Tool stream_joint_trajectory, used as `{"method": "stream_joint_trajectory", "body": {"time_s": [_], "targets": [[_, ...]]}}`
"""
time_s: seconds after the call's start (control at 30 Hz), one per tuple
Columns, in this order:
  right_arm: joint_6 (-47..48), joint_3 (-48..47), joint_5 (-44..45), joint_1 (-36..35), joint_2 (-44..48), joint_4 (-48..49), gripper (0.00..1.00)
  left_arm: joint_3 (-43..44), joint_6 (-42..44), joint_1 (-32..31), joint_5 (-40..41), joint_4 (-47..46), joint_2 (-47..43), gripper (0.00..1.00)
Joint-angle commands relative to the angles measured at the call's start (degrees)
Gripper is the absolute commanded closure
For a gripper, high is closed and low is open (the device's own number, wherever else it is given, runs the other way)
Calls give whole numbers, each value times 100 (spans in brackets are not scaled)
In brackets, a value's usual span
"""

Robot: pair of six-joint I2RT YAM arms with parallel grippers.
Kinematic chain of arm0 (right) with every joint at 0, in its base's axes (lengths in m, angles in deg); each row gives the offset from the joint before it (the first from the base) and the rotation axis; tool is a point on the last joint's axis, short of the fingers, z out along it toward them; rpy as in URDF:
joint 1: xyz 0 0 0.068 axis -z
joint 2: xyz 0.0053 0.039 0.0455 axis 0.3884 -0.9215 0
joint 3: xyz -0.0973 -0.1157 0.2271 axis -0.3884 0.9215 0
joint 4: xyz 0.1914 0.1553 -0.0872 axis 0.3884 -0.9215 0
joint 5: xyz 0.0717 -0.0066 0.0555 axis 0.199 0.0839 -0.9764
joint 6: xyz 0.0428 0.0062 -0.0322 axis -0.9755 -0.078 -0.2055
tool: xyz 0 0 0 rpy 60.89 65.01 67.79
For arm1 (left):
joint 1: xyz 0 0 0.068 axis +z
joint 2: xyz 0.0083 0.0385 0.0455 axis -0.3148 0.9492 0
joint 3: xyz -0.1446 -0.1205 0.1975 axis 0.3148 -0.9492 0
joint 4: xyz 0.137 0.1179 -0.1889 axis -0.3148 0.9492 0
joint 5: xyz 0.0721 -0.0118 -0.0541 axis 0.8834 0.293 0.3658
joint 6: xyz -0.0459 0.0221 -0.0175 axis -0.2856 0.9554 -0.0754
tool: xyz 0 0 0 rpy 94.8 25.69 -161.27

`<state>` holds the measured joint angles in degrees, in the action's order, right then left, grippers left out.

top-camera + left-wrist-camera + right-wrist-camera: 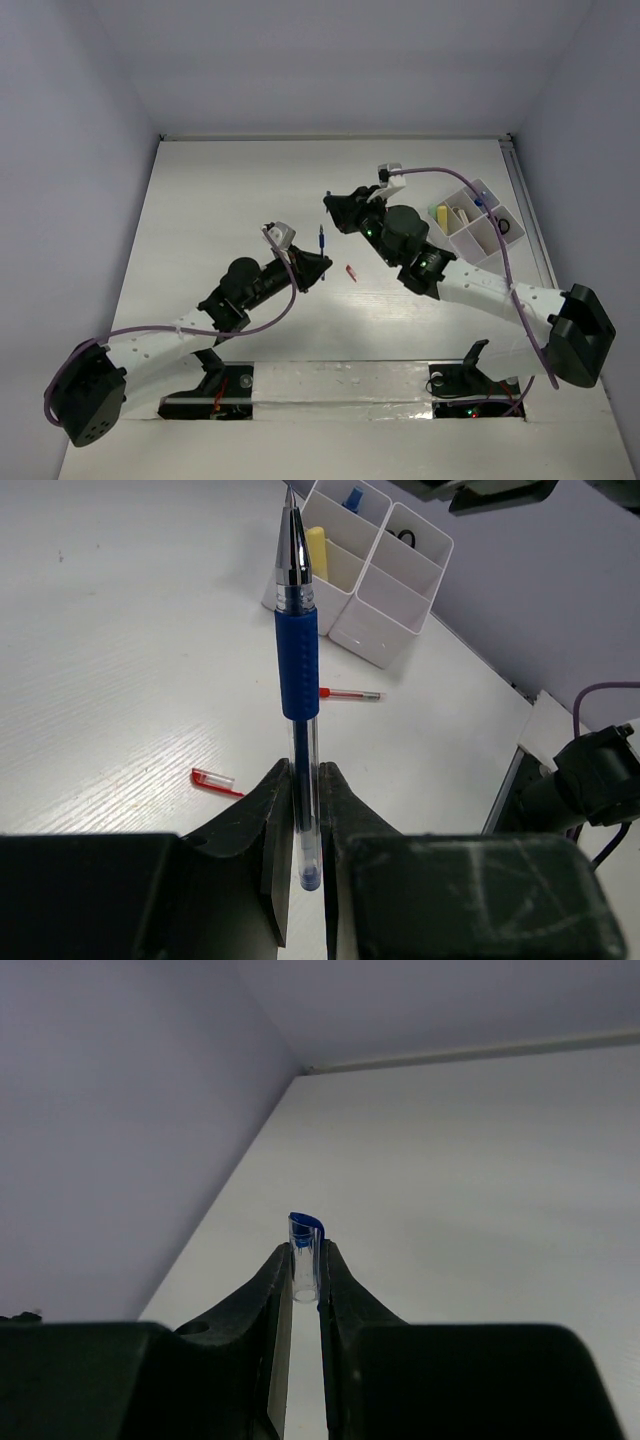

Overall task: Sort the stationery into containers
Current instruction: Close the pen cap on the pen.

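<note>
left hand (305, 780) clamped on blue pen (298, 660), right hand (303, 1260) clamped on cap (306, 1245); next, probably line cap up with pen tip ahead of left hand.

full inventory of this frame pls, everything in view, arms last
pen: 1, blue grip, clear barrel, upright in the left gripper, tip up
pen cap: 1, clear with blue clip, in the right gripper
red stick: 1, thin, lying on the table between pen and tray
red piece: 1, short, on the table nearer the left arm
organiser tray: 1, white, far right of the table
yellow item: 1, pale, in a tray compartment
blue item: 1, in a back compartment
black item: 1, looped, in another compartment
table: 1, white
left gripper: shut on pen
right gripper: shut on pen cap
</note>
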<state>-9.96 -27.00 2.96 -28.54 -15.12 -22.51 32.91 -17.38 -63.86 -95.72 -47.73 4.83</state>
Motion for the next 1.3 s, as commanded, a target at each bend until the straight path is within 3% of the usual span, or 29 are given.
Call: {"method": "stream_joint_trajectory", "body": {"time_s": [0.0, 0.67, 1.27], "targets": [[134, -46, -291, -37, -43, 1016, 100, 9, 44, 25, -79, -408, 71, 100], [-42, 595, -441, -266, 422, 840, 100, 62, 124, 25, 114, -258, 132, 100], [37, 446, -607, -318, 309, 524, 100, 62, 141, 25, 114, -258, 141, 100]]}}
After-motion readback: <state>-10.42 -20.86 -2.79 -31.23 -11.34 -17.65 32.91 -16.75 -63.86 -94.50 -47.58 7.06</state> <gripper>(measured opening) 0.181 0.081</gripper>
